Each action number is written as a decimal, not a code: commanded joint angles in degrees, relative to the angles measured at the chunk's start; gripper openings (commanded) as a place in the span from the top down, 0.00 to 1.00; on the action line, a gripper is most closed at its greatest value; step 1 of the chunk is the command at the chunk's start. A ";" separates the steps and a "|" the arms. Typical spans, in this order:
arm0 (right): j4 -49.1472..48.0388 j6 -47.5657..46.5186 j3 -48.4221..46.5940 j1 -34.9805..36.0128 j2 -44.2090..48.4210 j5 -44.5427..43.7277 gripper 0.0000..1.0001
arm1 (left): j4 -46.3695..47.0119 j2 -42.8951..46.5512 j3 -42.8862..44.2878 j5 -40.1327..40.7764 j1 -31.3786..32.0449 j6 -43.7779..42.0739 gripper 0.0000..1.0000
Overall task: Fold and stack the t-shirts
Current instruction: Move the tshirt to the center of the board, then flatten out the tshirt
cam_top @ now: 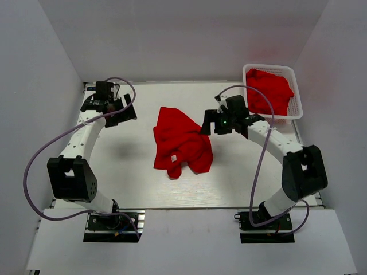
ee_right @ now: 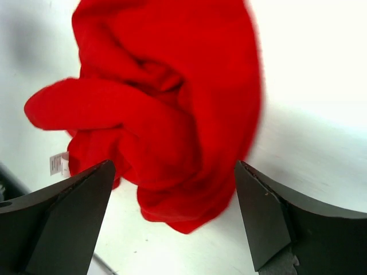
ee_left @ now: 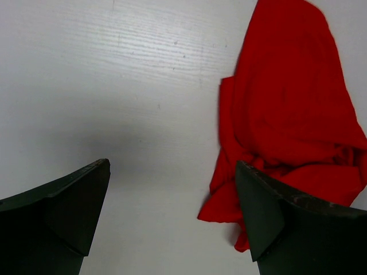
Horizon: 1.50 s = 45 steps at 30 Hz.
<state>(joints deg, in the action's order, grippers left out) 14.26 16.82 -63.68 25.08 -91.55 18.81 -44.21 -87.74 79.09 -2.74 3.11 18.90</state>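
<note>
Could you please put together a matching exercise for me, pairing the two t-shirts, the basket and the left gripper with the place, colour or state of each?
Things:
1. crumpled t-shirt
2. second t-shirt
3. basket
4. left gripper

Place, colour or state:
A. white, with lattice walls
B. open, above bare table
C. lying inside the basket
D. in the middle of the table, between the two arms

Pairs: 1-D, 2-C, 3-A, 4-B.
</note>
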 commanded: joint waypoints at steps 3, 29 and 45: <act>2.09 -2.58 -4.78 -0.38 7.78 -12.04 0.10 | -2.28 -0.23 -0.95 -3.23 0.23 -2.01 0.00; 8.07 -1.96 9.79 0.32 18.77 -17.40 0.10 | 2.28 3.63 -11.14 -5.43 28.23 -0.27 0.00; 3.40 1.55 15.95 4.18 18.60 -12.65 0.10 | 6.50 3.90 -22.22 0.19 40.74 7.65 0.29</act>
<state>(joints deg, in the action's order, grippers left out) 20.67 16.99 -48.12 28.49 -74.08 4.91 -41.60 -85.52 56.73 -3.36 43.11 24.77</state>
